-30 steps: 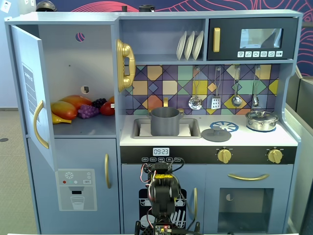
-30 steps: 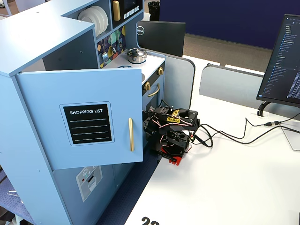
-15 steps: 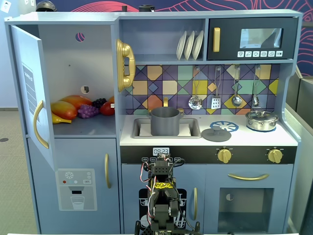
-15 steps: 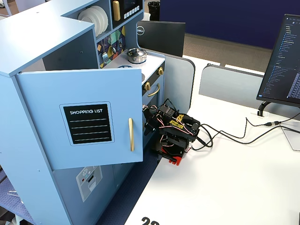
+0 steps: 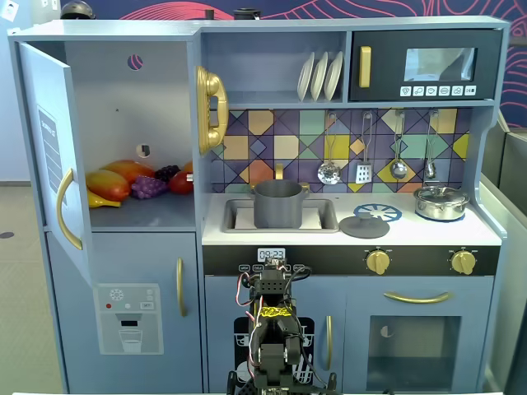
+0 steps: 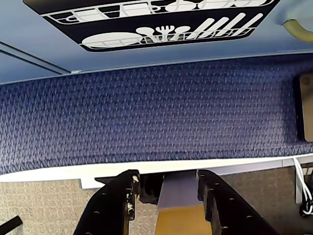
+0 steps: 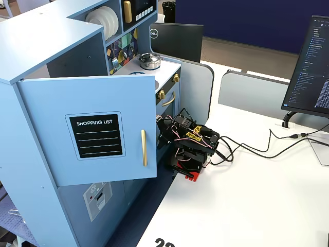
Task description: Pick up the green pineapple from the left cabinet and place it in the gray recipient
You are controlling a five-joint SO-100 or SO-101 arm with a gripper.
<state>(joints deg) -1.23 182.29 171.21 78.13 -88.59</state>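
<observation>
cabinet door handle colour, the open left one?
Gold. The curved handle on the open left cabinet door shows best in a fixed view, facing the kitchen front.

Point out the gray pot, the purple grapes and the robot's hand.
gray pot (image 5: 277,207): a fixed view, on its front wall, in the sink.
purple grapes (image 5: 148,188): same fixed view, middle of the bunch on the open cabinet's shelf.
hand (image 6: 166,196): wrist view, midway between the two black fingertips.

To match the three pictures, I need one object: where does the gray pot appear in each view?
Front fixed view: gray pot stands in the sink, centre of the picture.
Side fixed view: not in it; the open cabinet door blocks that area.
Wrist view: not in it.
Shared landmark: the steel pan on the stove.
</observation>
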